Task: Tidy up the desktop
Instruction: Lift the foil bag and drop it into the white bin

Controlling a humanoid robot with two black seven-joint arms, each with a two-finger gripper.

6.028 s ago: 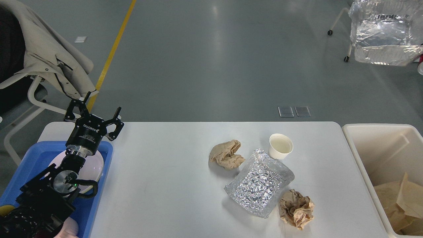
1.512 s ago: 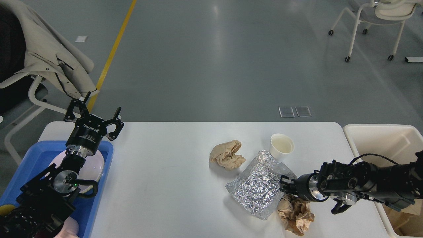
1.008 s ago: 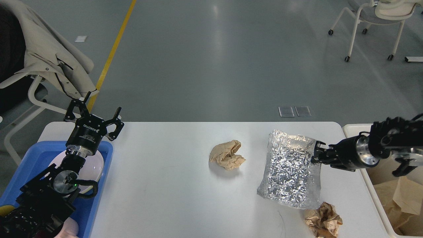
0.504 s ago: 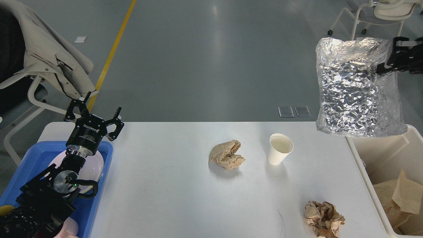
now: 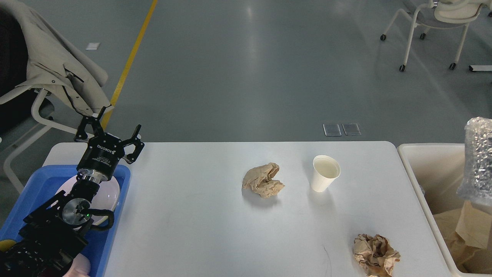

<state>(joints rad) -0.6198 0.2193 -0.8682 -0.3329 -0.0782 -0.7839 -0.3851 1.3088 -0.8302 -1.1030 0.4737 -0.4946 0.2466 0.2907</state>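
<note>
While the crinkled silver foil bag point(image 5: 478, 156) hangs over the cream rectangular plastic bin point(image 5: 430, 161) right of the white rectangular desktop point(image 5: 200, 215), right gripper is out of frame; left gripper point(image 5: 108, 130) idles, fingers spread, empty, far from bin.

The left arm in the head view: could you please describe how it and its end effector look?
The left arm is matte black, built of angular segments, with a black cable looping beside a round silver joint cap that carries a small green light. A polished silver ring sits below the cylindrical black wrist, which bears white lettering. The left end effector has two black, perforated linkage fingers. The right arm is not in view.
</note>
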